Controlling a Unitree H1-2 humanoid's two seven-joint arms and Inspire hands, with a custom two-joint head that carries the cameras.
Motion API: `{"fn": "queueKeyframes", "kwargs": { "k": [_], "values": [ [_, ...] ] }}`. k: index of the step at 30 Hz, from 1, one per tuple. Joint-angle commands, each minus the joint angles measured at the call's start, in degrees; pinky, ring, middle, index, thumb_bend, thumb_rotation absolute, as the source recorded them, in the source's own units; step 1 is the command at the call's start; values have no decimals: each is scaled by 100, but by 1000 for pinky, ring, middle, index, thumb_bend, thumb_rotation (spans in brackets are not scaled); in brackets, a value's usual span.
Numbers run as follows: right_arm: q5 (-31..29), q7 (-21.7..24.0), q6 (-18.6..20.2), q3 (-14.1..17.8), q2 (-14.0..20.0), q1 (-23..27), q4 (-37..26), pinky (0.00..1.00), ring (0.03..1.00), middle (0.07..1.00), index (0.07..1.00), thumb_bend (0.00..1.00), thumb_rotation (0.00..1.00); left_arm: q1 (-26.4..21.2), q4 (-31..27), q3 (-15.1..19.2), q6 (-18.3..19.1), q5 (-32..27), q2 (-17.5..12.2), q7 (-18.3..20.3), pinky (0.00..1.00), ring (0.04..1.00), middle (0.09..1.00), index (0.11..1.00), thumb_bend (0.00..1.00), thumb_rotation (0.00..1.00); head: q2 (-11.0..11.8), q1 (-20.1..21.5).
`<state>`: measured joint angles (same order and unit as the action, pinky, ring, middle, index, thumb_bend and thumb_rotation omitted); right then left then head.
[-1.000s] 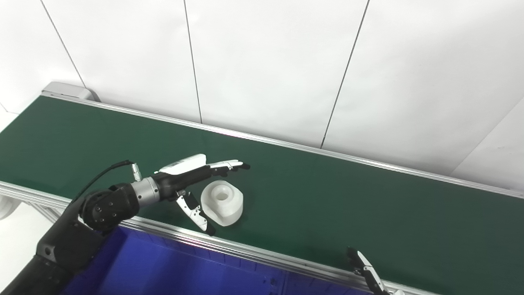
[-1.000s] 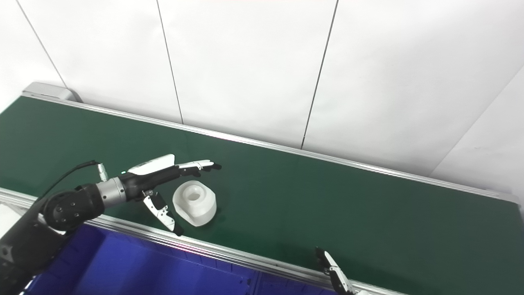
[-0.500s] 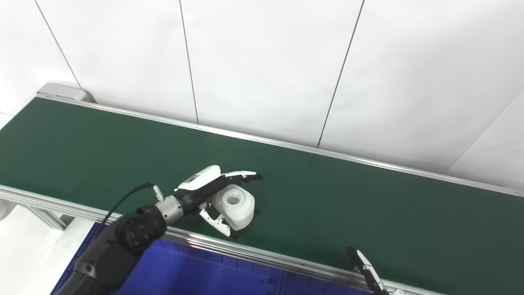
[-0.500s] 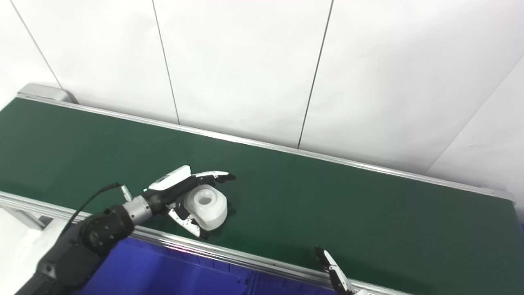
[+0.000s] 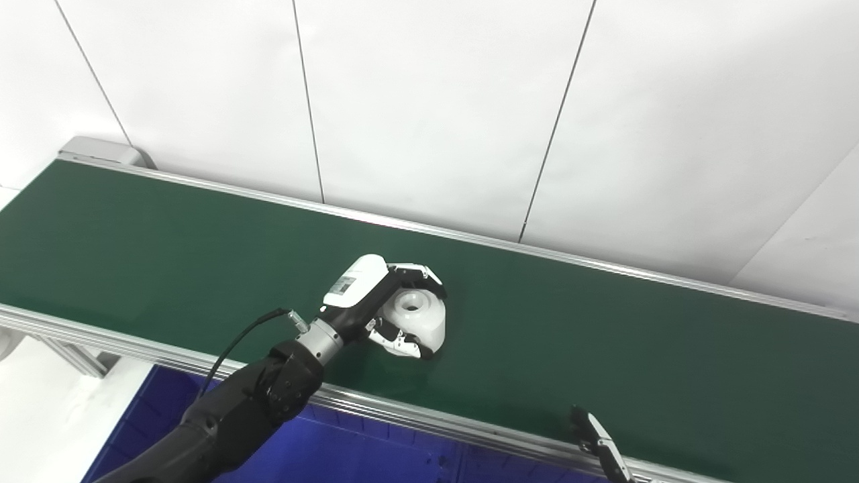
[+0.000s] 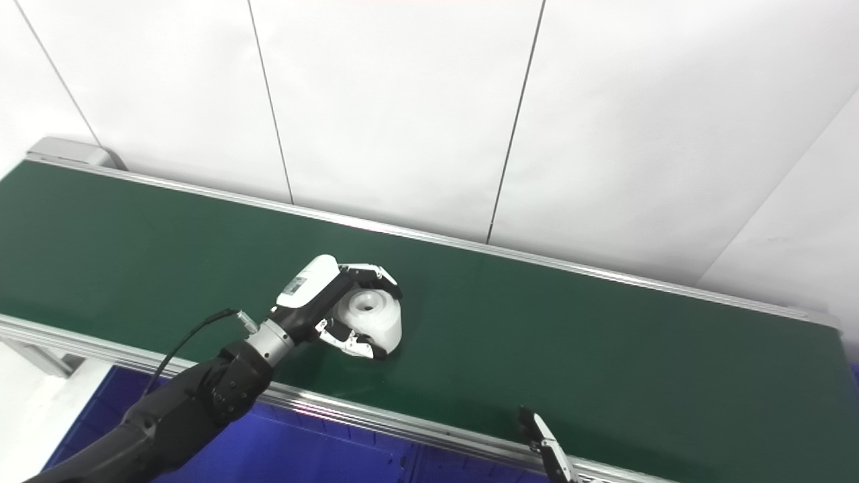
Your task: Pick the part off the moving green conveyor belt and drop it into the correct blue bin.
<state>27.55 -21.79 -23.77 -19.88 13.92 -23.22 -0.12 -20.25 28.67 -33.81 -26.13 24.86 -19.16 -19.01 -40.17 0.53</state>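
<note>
White part half-hidden by left hand, right hand apparently cropped

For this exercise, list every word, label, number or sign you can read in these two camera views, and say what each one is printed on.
No text can be read in either view.
Small label on the back of the left robot hand: dark print, too small and blurred to read.
White part, green conveyor belt, blue bin, wall panels: no markings seen.
</note>
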Motion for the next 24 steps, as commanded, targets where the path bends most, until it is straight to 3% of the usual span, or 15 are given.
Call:
{"fn": "queueKeyframes", "kwargs": {
  "k": [1,13,21,24],
  "values": [
    [-43,-92,-313,-18,5,30,-173,753,818,859,899,858,479,-169,-101,43,-78,36,-206,-47,401,478,513,469,480,0,-1,0],
    [-131,9,-310,32,-19,0,-264,764,830,866,894,861,488,443,-911,700,-76,-223,-302,692,361,478,519,471,475,0,-121,245],
    [-76,351,-171,195,-238,-144,-675,772,831,867,903,852,492,1424,-2363,1331,-75,-870,-519,1092,359,478,516,481,474,0,-705,994],
    [-50,503,-33,267,-366,-176,-839,772,830,867,905,855,494,1803,-2911,1551,-71,-1041,-615,1291,356,471,520,484,474,0,-813,1119]
  ]
}}
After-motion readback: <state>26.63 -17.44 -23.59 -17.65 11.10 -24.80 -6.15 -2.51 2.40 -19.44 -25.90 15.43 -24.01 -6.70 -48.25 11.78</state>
